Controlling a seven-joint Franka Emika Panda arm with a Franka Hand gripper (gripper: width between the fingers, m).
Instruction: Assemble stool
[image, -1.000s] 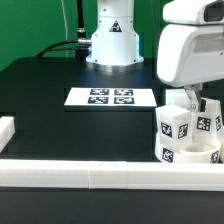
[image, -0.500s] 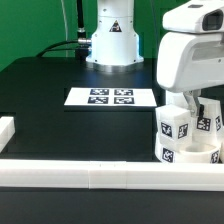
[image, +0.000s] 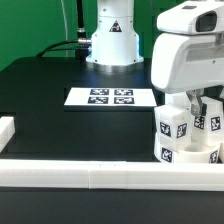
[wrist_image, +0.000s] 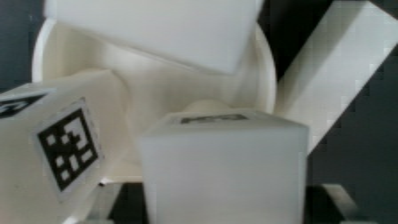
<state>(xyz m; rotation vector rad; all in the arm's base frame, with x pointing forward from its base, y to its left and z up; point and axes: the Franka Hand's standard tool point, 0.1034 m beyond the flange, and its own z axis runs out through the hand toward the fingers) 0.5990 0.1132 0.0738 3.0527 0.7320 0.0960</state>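
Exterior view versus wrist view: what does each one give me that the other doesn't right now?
Only the exterior view shows the marker board, the robot base and the arm's white body hiding the gripper. Only the wrist view shows the round seat from above, close up. Both show the tagged legs standing on the seat.

Exterior view: bright, even lighting, faint sheen on black table (image: 50, 85). Wrist view: soft, blurred close-up; whites dull and greyish.
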